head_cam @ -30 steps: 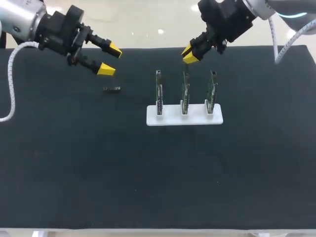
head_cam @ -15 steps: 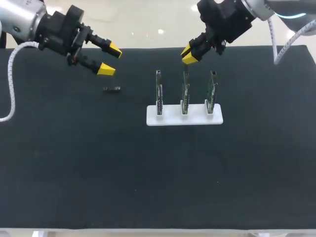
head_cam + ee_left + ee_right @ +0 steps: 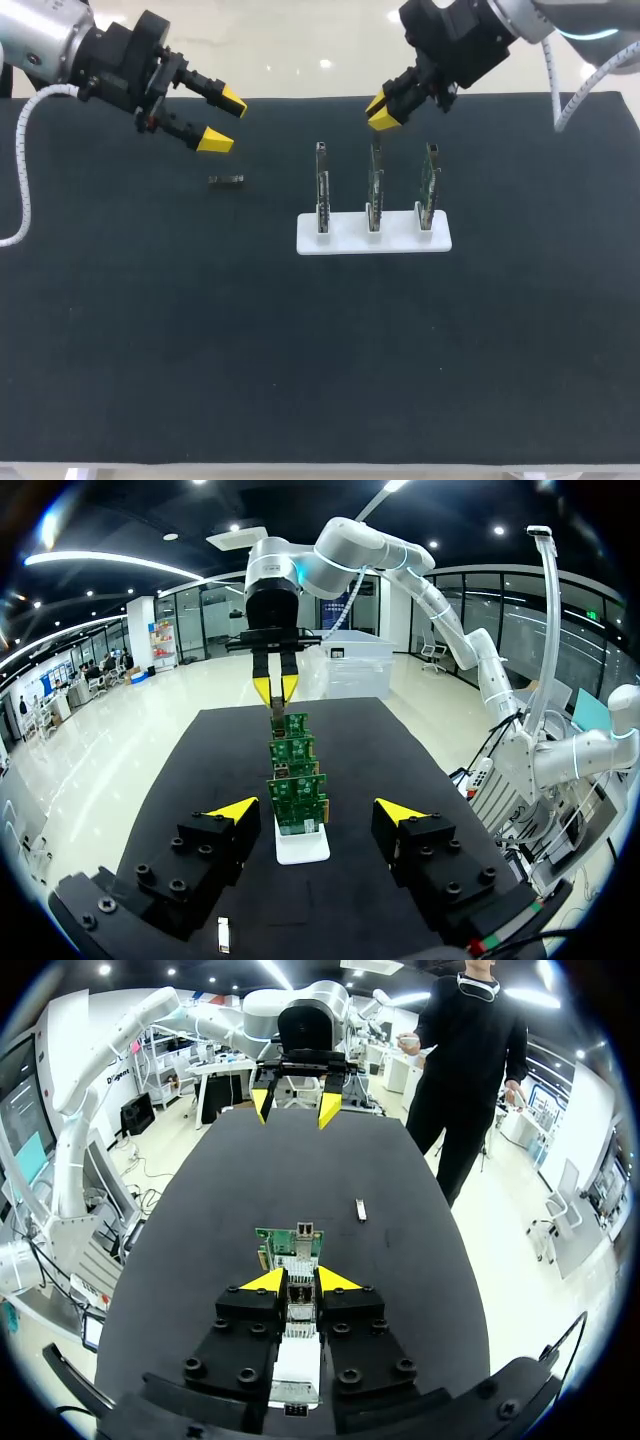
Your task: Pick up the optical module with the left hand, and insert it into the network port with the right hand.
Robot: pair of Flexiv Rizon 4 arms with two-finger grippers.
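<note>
Evidently the insertion step: one optical module (image 3: 226, 180) lies on the tabletop (image 3: 200, 330), near the left pincer (image 3: 223, 120), which hovers spread and empty. The right pincer (image 3: 383, 110) hangs above the middle board (image 3: 374, 190); it is nearly closed, holding another module. Next, the right must finish inserting its module and let go.

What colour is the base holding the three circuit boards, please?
White base, clearest in the head view.
</note>
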